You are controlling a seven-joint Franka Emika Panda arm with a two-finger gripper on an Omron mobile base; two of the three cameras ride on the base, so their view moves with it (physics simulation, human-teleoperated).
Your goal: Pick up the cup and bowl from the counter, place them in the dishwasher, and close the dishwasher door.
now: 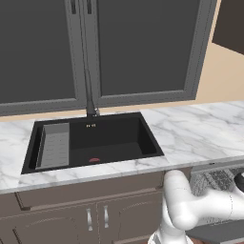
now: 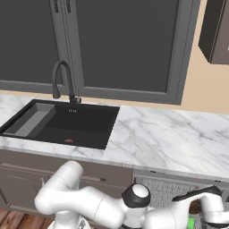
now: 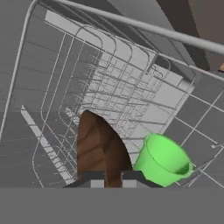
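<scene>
Lowering the brown wooden bowl [image 3: 99, 148], pinched on edge between the fingers [image 3: 97, 179], into the dishwasher [image 3: 109, 87] wire rack just beside the green cup [image 3: 162, 160] already lying there; next, probably releasing, withdrawing clear of the wires, then shutting the door

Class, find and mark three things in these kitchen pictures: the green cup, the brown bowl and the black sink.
green cup [image 3: 162, 161], hand view, on its inner wall.
brown bowl [image 3: 98, 146], hand view, on its curved wooden side.
black sink [image 1: 112, 143], left base view, on its basin floor.
</scene>
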